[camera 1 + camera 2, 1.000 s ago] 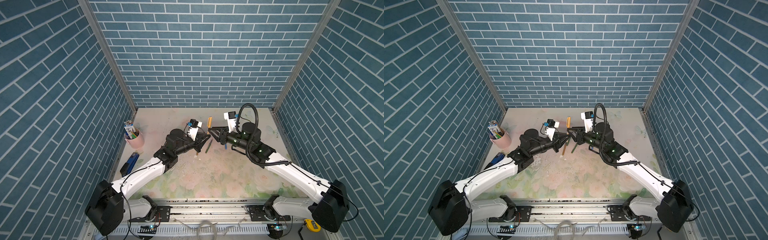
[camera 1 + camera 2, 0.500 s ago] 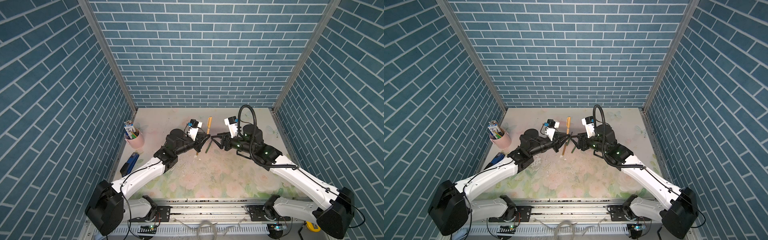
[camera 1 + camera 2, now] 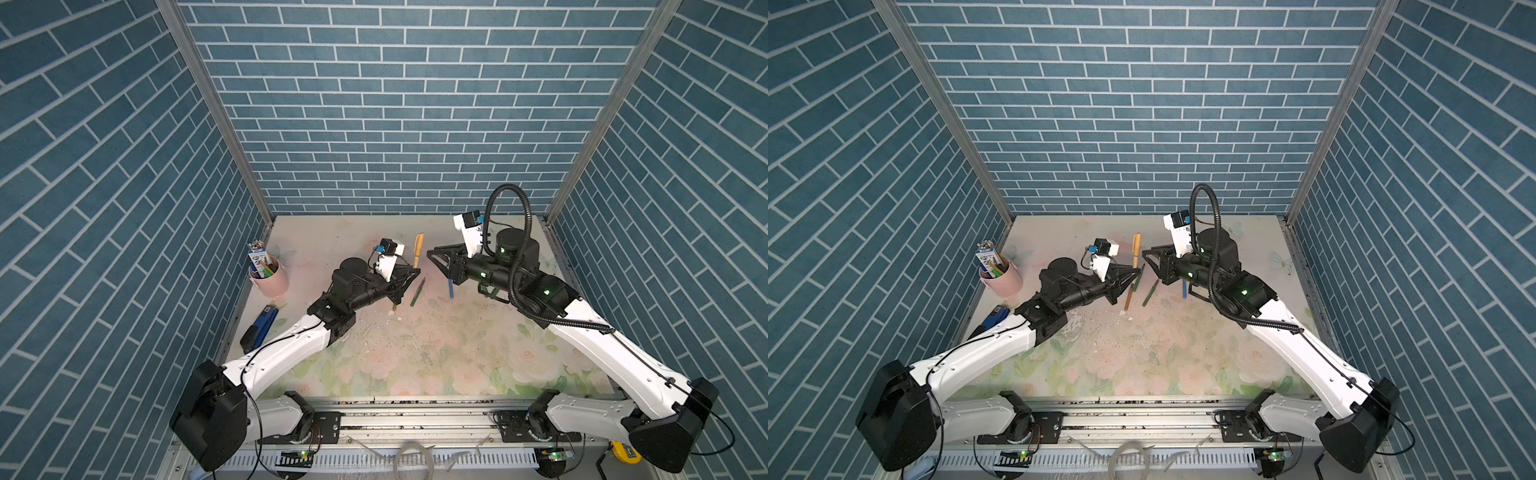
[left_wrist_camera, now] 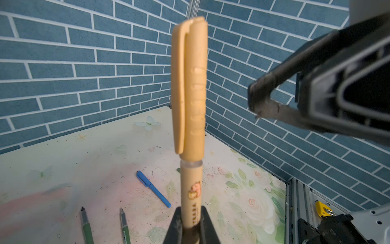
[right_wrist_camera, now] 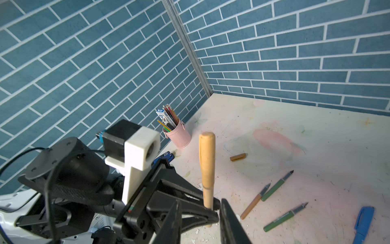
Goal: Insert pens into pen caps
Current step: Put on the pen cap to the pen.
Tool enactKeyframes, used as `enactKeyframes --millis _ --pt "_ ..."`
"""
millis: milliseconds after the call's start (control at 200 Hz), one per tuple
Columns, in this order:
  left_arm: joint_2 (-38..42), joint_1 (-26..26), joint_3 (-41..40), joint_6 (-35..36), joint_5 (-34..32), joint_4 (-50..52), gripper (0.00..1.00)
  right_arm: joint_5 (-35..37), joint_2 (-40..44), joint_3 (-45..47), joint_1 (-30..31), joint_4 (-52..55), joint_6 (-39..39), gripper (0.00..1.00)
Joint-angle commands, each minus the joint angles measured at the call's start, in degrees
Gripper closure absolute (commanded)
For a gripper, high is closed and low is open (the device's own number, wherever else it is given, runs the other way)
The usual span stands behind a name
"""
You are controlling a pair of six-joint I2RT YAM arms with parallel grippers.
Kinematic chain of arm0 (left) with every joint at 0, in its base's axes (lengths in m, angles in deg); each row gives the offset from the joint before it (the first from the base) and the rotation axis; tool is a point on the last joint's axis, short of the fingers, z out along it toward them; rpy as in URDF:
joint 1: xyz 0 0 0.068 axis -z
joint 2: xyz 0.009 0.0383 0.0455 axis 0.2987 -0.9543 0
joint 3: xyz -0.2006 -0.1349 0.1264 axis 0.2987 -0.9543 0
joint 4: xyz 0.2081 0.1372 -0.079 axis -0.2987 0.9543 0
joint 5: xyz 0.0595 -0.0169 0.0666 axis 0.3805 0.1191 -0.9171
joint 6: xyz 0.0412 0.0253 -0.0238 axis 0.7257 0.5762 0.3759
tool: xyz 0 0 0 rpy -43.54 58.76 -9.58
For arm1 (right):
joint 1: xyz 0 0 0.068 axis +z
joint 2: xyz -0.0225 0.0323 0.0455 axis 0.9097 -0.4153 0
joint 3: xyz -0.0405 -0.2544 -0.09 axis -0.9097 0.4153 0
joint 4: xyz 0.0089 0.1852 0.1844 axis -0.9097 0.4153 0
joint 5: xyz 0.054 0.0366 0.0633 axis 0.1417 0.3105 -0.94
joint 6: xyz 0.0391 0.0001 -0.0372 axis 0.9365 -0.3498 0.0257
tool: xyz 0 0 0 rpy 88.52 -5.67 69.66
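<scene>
**Q:** Which step is in hand?

**A:** The capping of one golden-brown plastic pen (image 4: 191, 190). The left gripper (image 4: 191, 219) is clenched low on its barrel and holds it upright above the floral-print table (image 3: 436, 353). The matching golden-brown clip cap (image 4: 190, 84) sits over its tip. A thin clear ring shows under the cap's rim, so I judge it is on, though perhaps not pressed fully home.

**Q:** And the right gripper?

**A:** The right gripper (image 3: 432, 252) hangs near the cap without touching it. Its wrist view shows the jaws slightly parted with nothing between them.

**Q:** What is on the table?

**A:** A slim blue pen (image 4: 153, 189) lies capped. Bare-tipped are a second golden-brown pen (image 5: 252, 203), one dark green pen (image 5: 276, 186) and another dark green pen (image 5: 285, 217). A loose stubby golden-brown cap (image 5: 238, 157) lies well apart from them, toward the pink cup of pencils (image 5: 179, 139). I see part of what looks like a green cap beyond the blue pen.

**Q:** What does the next move call for?

**A:** My judgement is a straight push along the pen's axis if the ring means a gap. Otherwise the pen is laid down clear of the others, then the loose cap is fetched.
</scene>
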Motion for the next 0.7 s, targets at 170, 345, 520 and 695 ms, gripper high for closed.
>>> enactKeyframes --millis 170,345,520,695 --pt "0.9 -0.3 1.2 0.5 0.1 -0.1 0.97 -1.2 -5.7 -7.2 -0.2 3.1 -3.3 0.62" --pt "1.0 -0.3 1.2 0.4 0.2 -0.1 0.97 -0.3 -8.2 -9.8 -0.4 2.7 -3.4 0.64" --pt "1.2 -0.2 1.2 0.4 0.2 -0.1 0.98 -0.2 -9.5 -10.7 -0.5 2.0 -3.0 0.71" --pt "1.3 -0.2 1.2 0.4 0.2 -0.1 0.98 -2.1 -10.2 -10.4 -0.5 1.1 -2.0 0.86"
